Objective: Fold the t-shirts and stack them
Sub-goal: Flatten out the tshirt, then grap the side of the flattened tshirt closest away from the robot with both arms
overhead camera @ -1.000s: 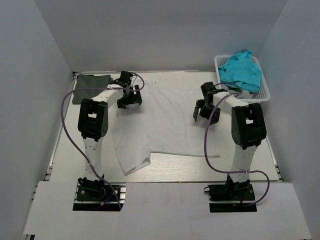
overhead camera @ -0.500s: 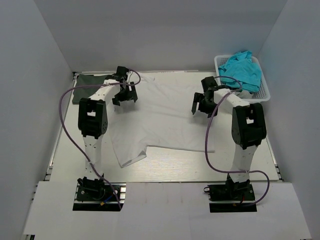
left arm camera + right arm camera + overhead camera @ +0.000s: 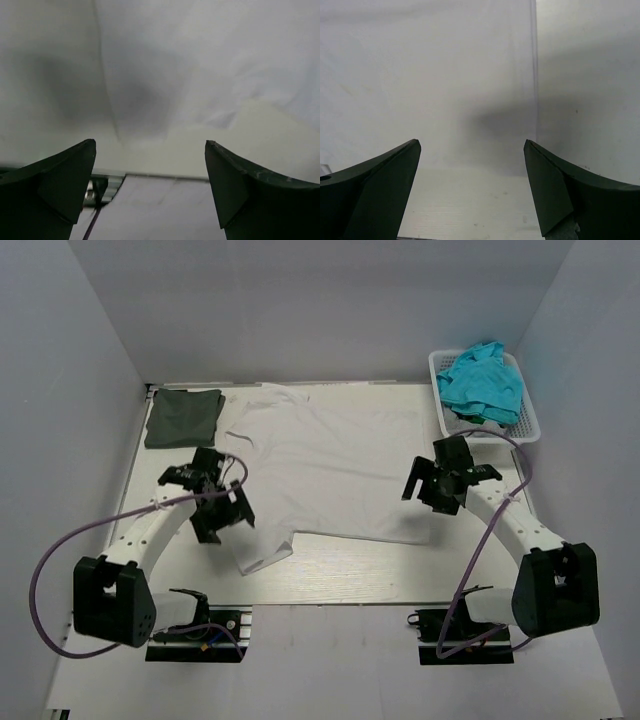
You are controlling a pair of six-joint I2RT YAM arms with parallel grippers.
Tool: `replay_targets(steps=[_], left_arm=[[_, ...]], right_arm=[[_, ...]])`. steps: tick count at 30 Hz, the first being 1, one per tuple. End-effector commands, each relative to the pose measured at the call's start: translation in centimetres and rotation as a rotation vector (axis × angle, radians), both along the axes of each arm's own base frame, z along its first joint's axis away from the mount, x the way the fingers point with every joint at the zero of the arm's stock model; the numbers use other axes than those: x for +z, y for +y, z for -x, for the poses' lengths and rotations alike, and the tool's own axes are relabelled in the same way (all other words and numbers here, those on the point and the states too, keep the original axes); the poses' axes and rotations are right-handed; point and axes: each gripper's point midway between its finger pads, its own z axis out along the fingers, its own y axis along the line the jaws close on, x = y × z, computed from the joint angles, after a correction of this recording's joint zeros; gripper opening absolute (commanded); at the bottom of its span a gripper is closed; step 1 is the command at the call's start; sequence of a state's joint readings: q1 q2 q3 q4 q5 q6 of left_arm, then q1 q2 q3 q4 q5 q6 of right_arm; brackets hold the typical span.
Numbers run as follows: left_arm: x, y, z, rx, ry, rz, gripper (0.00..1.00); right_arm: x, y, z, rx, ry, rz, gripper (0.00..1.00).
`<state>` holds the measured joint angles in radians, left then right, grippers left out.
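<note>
White shirt spread flat, both my grippers released

The white t-shirt (image 3: 320, 465) lay opened out in the middle of the tabletop (image 3: 340, 575), collar toward the left, with its near-left corner turned up in a small flap. The dark olive-green t-shirt (image 3: 183, 418) sat folded at the far-left corner. My left gripper (image 3: 225, 520) hung by the white shirt's left edge and my right gripper (image 3: 420, 480) by its right edge; both wrist views showed the jaws spread with nothing between them. Half a second before, both grippers had been at the shirt's collar and hem ends; since then I had drawn both arms back toward the near side. A teal cloth (image 3: 482, 380) filled the white basket (image 3: 528, 425) at the far right
</note>
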<state>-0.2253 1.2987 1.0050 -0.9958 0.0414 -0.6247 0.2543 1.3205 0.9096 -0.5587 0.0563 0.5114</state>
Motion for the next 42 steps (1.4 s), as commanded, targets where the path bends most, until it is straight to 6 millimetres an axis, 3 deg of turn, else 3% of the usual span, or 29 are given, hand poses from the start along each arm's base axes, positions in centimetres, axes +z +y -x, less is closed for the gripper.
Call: replay_targets(steps=[1,5,8,15,21,27,28,30,31,39,42], left_arm=[[-2.4,-1.5,6.9,0.036,0.197,0.136,1.00],[-5.1,-2.2,11.5,0.052,0.305,0.207,1.00],[-6.4,-2.1,12.4,0.072,0.311,0.209,0.98],[-7.5,-2.7,9.3,0.076,0.190,0.238,0.80],[-9.6,-2.1,10.2,0.114,0.274,0.191,0.57],[-10.0,-1.7,8.9,0.143,0.231,0.165,0.35],[-9.8,-1.8,8.6,0.151,0.224,0.169,0.23],[-9.9,-1.5,8.3,0.157,0.218,0.148,0.12],[-10.1,-1.5,8.4,0.158,0.230,0.144,0.01],[-8.6,-2.2,6.6,0.116,0.148,0.180,0.00],[-7.5,-2.2,6.3,0.114,0.125,0.187,0.00]], right_arm=[[-0.2,-0.5,1.5,-0.048,0.011,-0.018,0.90],[-0.6,-0.2,2.9,-0.043,0.040,-0.042,0.90],[-0.8,-0.4,3.5,-0.057,0.035,-0.049,0.90],[-1.7,-0.2,4.3,-0.078,0.045,-0.079,0.90],[-1.8,-0.8,4.7,-0.097,0.051,-0.056,0.90],[-2.7,-0.5,5.7,-0.086,0.090,-0.074,0.90],[-3.2,-0.5,6.1,-0.093,0.110,-0.082,0.90],[-3.7,-0.7,6.5,-0.095,0.131,-0.067,0.90],[-4.1,-0.8,6.8,-0.096,0.146,-0.062,0.90],[-6.0,-1.2,6.6,-0.121,0.173,-0.031,0.88],[-7.0,-1.0,6.5,-0.124,0.200,-0.037,0.82]])
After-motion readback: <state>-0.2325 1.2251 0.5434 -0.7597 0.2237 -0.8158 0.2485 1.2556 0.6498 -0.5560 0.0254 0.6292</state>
